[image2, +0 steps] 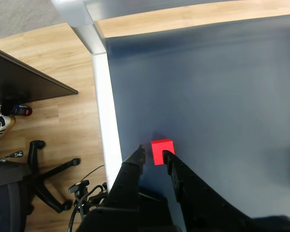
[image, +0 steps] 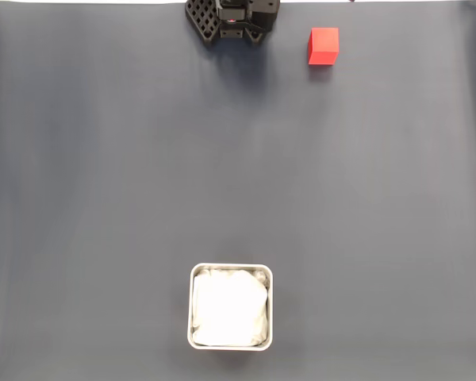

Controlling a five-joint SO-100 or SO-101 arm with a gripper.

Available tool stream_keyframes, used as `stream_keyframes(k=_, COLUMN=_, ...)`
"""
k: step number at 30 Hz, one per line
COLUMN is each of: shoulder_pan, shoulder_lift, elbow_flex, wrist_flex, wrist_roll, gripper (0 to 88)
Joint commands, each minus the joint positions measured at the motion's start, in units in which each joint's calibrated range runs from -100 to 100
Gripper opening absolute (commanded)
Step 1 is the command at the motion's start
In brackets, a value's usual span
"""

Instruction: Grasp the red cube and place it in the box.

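Though parted, tool [image2: 154, 153] before red cube [image2: 163, 151].

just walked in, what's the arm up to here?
The arm is going after the red cube, which sits alone on the dark mat near the top edge in the fixed view. In the wrist view the gripper is open, its fingertips either side of the cube but not closed on it. The box, a white-lined tin, waits at the bottom of the fixed view with no cube in it.
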Motion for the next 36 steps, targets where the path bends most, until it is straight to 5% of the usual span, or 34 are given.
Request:
stream_keyframes(k=1, shoulder_pan=-0.06, shoulder_lift=-1.01, elbow_flex=0.76, wrist_flex=0.05, wrist_roll=0.98, gripper=9.5)
stream_keyframes(k=36, shoulder_pan=12.59, shoulder_lift=-3.09, elbow_flex=19.19, wrist_flex=-11.35, wrist_roll=9.96, gripper=36.3)
